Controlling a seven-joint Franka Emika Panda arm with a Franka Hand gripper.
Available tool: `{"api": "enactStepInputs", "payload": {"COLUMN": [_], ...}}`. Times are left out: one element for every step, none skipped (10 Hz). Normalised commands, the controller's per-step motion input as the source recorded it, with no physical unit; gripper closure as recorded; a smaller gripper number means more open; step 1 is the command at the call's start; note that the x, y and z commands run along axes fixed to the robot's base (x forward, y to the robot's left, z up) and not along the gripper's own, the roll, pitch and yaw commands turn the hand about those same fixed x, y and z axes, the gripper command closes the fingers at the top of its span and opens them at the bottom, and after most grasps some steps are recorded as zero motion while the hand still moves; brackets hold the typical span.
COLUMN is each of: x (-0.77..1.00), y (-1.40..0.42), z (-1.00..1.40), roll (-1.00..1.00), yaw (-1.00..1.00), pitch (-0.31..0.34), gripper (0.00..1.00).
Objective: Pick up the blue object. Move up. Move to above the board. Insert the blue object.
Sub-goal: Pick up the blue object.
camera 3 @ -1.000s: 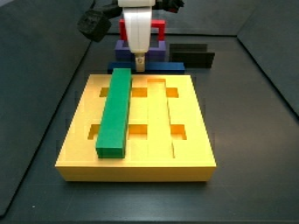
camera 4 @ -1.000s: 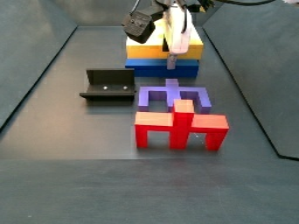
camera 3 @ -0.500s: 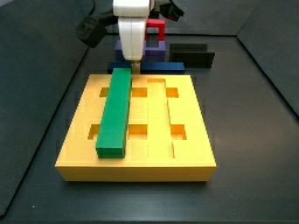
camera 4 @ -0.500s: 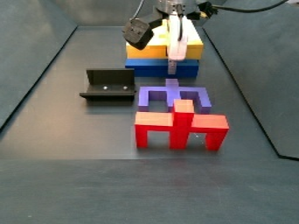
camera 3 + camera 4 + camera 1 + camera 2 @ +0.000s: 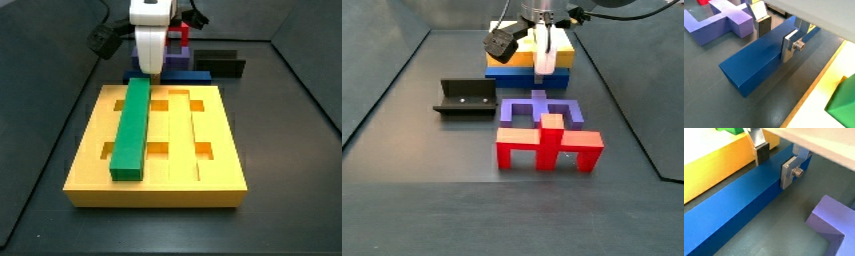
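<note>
The blue object (image 5: 754, 62) is seen lying flat on the desk beside the board (image 5: 714, 163), straddled crosswise to its long axis by the gripper (image 5: 775, 162), jaws closing on it.

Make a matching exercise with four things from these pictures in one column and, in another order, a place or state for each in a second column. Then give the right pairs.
Things:
1. blue object
2. green bar
3. fixture
4. gripper

Places or states:
A. lies in a groove of the board
B. stands on the floor apart from the board
C. closing, one finger on each side of the blue object
D. lies on the floor beside the board

Pairs: 1-D, 2-A, 3-B, 4-C
</note>
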Motion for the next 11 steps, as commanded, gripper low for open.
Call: {"api": "enactStepInputs", "payload": {"x": [0.0, 0.0, 0.0, 0.0, 0.0, 0.0, 0.0, 0.0, 0.0, 0.0, 0.0], "y": [0.0, 0.0, 0.0, 0.0, 0.0, 0.0, 0.0, 0.0, 0.0, 0.0, 0.0], "z": [0.0, 0.0, 0.0, 0.0, 0.0, 0.0, 0.0, 0.0, 0.0, 0.0, 0.0], "roll": [0.0, 0.0, 0.0, 0.0, 0.0, 0.0, 0.0, 0.0, 0.0, 0.0, 0.0], "yaw": [0.0, 0.0, 0.0, 0.0, 0.0, 0.0, 0.0, 0.0, 0.0, 0.0, 0.0], "pitch": [0.0, 0.0, 0.0, 0.0, 0.0, 0.0, 0.0, 0.0, 0.0, 0.0, 0.0], "gripper": [1.0, 1.0, 1.0, 1.0, 1.0, 1.0, 1.0, 1.0, 1.0, 1.0, 1.0]}}
